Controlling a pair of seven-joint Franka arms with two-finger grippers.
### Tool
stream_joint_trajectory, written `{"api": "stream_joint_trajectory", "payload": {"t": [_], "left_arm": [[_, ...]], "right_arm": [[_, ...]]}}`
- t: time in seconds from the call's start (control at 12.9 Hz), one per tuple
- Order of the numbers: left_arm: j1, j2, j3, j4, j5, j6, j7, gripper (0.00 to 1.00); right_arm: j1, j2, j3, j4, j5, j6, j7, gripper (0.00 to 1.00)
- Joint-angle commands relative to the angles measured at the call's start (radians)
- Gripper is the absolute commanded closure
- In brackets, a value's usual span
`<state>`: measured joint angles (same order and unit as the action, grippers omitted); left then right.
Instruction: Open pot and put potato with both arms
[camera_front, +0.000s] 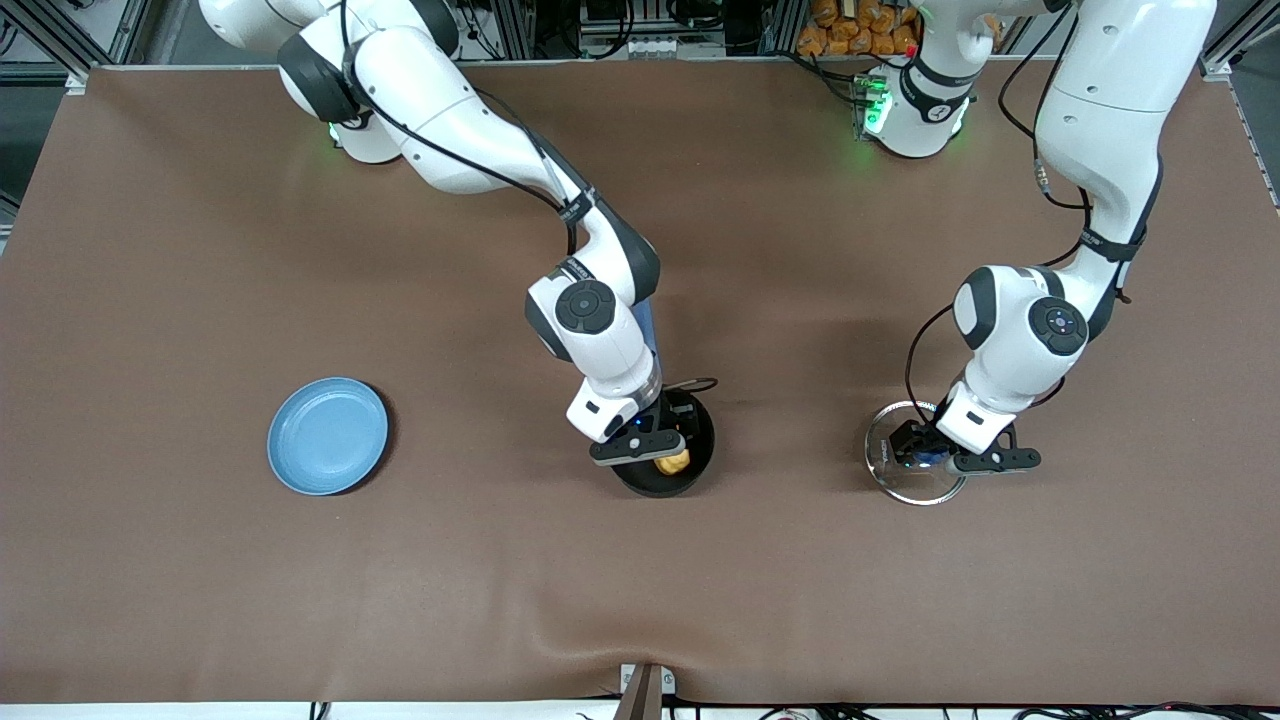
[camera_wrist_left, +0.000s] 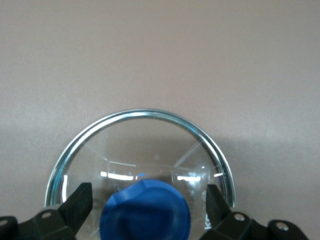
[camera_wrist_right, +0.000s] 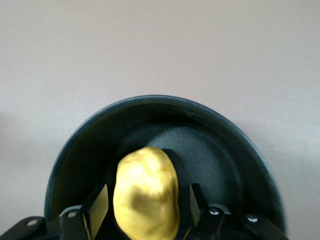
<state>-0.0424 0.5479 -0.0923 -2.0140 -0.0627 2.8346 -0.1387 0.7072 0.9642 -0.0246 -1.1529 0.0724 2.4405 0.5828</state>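
Front view shows the right gripper (camera_front: 655, 453) low over the pot (camera_front: 697, 432), reaching into its open mouth with the potato (camera_front: 673, 463) directly beneath the fingers. Right wrist view places the potato (camera_wrist_right: 146, 192) squarely between the two fingers (camera_wrist_right: 96, 206), a narrow gap visible on each side, so spread apart and not pressing on it. Potato sits within the black pot (camera_wrist_right: 215, 145), inside the rim and against the dark floor. Blue handle peeks out from under the right arm's wrist, pointing toward the robots' bases.

Toward the left arm's end of the table, the left gripper (camera_front: 930, 452) is down over the lid (camera_front: 897, 478), which lies flat on the brown table (camera_front: 640, 600), well apart from the pot. Left wrist view has the blue knob (camera_wrist_left: 145, 211) centred between the fingertips (camera_wrist_left: 79, 202), clear gaps on both sides, so released and not clamped.

Light-blue plate (camera_front: 327, 436) rests toward the right arm's end, well apart from both grippers.
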Motion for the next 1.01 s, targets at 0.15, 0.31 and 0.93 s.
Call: {"api": "stream_joint_trajectory", "payload": {"t": [0.15, 0.31, 0.93], "left_arm": [[0.007, -0.127, 0.002, -0.008, 0.024, -0.148, 0.005, 0.0], [0.018, -0.228, 0.002, 0.004, 0.061, -0.33, 0.007, 0.0], [0.053, -0.46, -0.007, 0.28, 0.069, -0.991, 0.01, 0.0]], "right_arm": [[-0.044, -0.13, 0.009, -0.021, -0.013, -0.249, -0.011, 0.22], [-0.084, -0.191, 0.009, -0.024, -0.013, -0.381, -0.05, 0.22], [-0.308, -0.527, -0.018, -0.246, -0.022, -0.56, -0.156, 0.0]]}}
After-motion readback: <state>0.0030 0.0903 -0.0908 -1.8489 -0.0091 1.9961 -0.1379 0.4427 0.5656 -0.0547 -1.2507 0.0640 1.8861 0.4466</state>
